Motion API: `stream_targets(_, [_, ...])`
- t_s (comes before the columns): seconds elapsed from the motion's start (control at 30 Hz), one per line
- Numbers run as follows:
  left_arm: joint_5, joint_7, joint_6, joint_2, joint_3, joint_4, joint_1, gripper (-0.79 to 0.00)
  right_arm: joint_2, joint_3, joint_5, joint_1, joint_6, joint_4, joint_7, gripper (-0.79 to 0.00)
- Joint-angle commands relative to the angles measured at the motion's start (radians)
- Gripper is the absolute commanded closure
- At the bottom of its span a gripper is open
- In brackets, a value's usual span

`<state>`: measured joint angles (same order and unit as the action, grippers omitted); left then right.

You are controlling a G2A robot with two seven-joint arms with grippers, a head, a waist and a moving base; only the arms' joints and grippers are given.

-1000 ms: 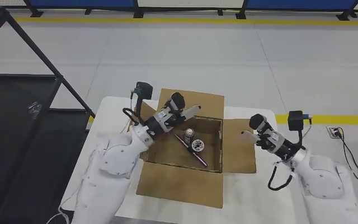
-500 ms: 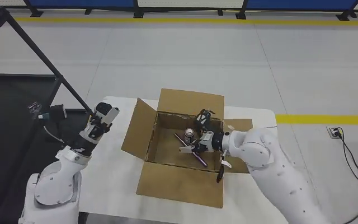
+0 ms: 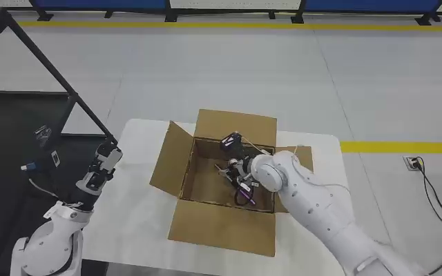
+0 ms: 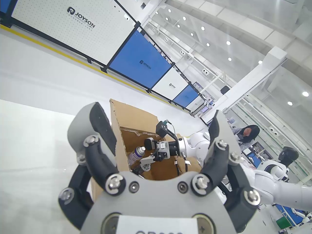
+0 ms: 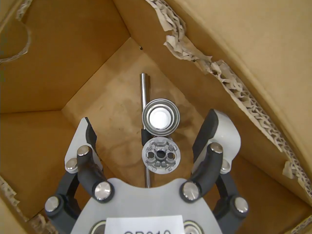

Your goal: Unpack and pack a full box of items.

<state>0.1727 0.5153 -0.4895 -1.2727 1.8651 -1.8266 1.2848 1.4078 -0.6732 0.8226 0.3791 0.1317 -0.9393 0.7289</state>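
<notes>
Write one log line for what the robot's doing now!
right gripper: open, in box over spray can and grey wheel | left gripper: open, empty, outside box | also inside: metal rod

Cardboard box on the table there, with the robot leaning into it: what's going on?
The robot is working on an open cardboard box that sits on a white table. Its right claw hangs open inside the box, directly above an upright spray can, a round grey plastic part and a thin metal rod lying on the box floor. It grips nothing yet. The left claw is open and empty, held away from the box near the table's edge.
</notes>
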Motion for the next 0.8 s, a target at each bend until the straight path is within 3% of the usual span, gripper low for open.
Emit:
stream_targets(0.0, [0.000,0.000,0.000,0.000,0.000,0.000,0.000,-0.785,0.014,0.012,-0.010,-0.009,-0.001,0.038,-0.010,-0.785])
stream_targets(0.03, [0.000,0.000,0.000,0.000,0.000,0.000,0.000,-0.785,0.021,0.018,-0.013,-0.013,-0.002,0.059,-0.018,-0.785])
stream_targets(0.1, [0.000,0.000,0.000,0.000,0.000,0.000,0.000,-0.785,0.035,0.029,-0.019,-0.022,-0.003,0.098,-0.031,-0.357])
stream_targets(0.13, [0.000,0.000,0.000,0.000,0.000,0.000,0.000,-0.785,0.041,0.034,-0.018,-0.026,-0.006,0.114,-0.036,-0.246])
stream_targets(0.27, [0.000,0.000,0.000,0.000,0.000,0.000,0.000,-0.785,0.062,0.042,-0.027,-0.039,0.005,0.163,-0.059,0.000])
stream_targets(0.53, [0.000,0.000,0.000,0.000,0.000,0.000,0.000,-0.785,0.061,0.005,-0.030,-0.041,0.036,0.147,-0.068,0.000])
stream_targets(0.67, [0.000,0.000,0.000,0.000,0.000,0.000,0.000,-0.785,0.020,-0.074,-0.026,0.000,0.074,0.030,-0.053,0.000])
stream_targets(0.77, [0.000,0.000,0.000,0.000,0.000,0.000,0.000,-0.785,-0.028,-0.167,-0.001,0.075,0.089,-0.159,-0.012,0.000])
